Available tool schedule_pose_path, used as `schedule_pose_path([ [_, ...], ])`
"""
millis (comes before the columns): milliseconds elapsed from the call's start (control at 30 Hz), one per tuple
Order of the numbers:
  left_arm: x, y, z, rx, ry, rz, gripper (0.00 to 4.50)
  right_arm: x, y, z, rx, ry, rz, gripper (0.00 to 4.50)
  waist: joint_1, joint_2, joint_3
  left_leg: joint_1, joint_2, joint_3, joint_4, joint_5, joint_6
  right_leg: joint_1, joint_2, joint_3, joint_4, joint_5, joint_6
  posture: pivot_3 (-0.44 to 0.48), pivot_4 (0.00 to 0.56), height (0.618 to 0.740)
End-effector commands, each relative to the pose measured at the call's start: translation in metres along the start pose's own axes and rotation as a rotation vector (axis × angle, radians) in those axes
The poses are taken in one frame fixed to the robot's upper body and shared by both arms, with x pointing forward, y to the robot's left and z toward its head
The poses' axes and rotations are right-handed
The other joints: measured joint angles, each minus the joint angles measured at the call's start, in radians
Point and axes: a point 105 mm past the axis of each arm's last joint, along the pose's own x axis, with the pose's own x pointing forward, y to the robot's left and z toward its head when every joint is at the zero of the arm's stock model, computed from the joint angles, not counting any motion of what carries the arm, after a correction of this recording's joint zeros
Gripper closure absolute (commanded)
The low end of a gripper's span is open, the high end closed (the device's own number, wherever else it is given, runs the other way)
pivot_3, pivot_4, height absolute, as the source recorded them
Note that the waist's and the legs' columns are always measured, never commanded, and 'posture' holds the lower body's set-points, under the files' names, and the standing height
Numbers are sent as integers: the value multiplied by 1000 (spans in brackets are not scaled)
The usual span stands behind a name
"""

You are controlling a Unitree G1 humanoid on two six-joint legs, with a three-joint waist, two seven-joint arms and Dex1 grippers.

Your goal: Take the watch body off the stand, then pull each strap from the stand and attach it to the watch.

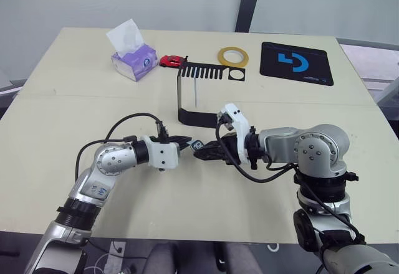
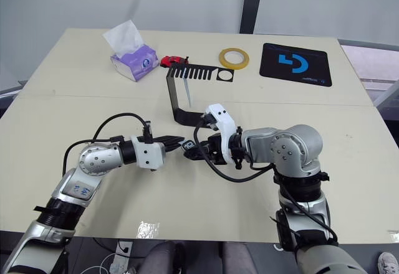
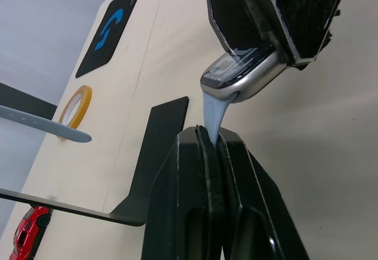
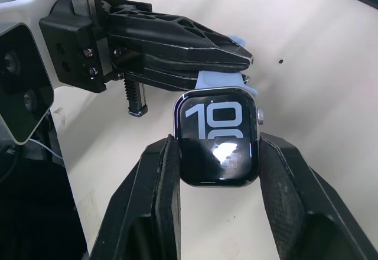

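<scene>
Nearest, at mid-counter (image 1: 75, 118): left claw (image 3: 211, 153) and right claw (image 4: 218, 171) meeting tip to tip well above the surface, in front of the stand's foot.

Right claw: clamped on the watch body (image 4: 217, 137), one black finger on each side edge of the case, screen with large light digits facing the wrist camera, silver-grey rim showing at the corners.

Left claw: pinched tight on one strap (image 3: 211, 113), pale blue-grey, its free end touching the edge of the watch body at the side facing the left claw. Seated in the slot or merely pressed against it: cannot tell.

Just behind the claws: the stand (image 1: 187, 93), thin black sheet, flat foot on the counter, narrow upright, comb-slotted top plate with a cutout hole at its right end. Second strap (image 3: 41, 125) still at the stand, seen from the left wrist as a pale band with small holes and a rounded end, reaching out past the stand's upper part.

Farther back, close behind the stand's top plate: small red toy car (image 1: 173, 60). To its left, a purple tissue box (image 1: 133, 63) with a white tissue standing up. To its right, a yellow tape ring (image 1: 232, 55) lying flat.

Far right of the counter: black mat (image 1: 297, 63) with blue logo.
</scene>
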Motion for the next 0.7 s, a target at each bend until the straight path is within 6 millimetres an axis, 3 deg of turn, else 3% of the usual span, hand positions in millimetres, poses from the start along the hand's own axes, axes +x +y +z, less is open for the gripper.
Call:
schedule_pose_path([
  [33, -1, 10, 9, 26, -39, 29, 4432, -4, 8, 6, -38, -29, 18, 2977, 0, 0, 0, 0, 0, 0, 0, 0, 0, 0, 0, 0, 0, 0, 0, 0, 150, 738],
  [700, -2, 11, 14, 32, -64, 35, 4432, -6, 2, 4, -30, -19, -2, 2977, 0, 0, 0, 0, 0, 0, 0, 0, 0, 0, 0, 0, 0, 0, 0, 0, 150, 738],
])
